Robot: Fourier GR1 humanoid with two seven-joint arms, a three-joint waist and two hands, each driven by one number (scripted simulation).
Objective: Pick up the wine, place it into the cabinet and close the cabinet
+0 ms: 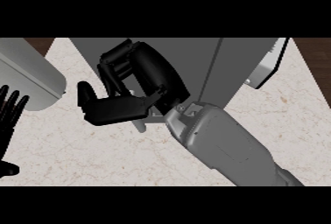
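Mia: What is over on the far left?

Ben: The left hand [9,114]. It rests at the edge with its fingers straight up and spread. It holds nothing. Just beside it, a bit higher, is a big grey round thing [32,74] on the counter [77,157]. I cannot tell what it is.

Mia: And the black shape in the middle?

Ben: That is the right hand [119,109]. Its grey forearm [223,144] comes in from the bottom right. The hand is right up against the front of the cabinet [194,61]. Its fingers are bent in, and I see no bottle inside them.

Mia: So where is the wine?

Ben: I cannot see the wine anywhere. It is not on the counter. My guess is it is inside the cabinet, or hidden behind the hand. I cannot tell which.

Mia: Is the cabinet shut?

Ben: No. Over on the left, by the right hand, the door [266,65] sticks out away from the cabinet. It looks open.

Mia: What step is this, then?

Ben: I think it is the closing step. The closing is not done yet.

Mia: What comes next?

Ben: If the bottle is in, the right hand stays at the door and keeps pushing it flat against the cabinet, slowly, so nothing inside gets knocked.
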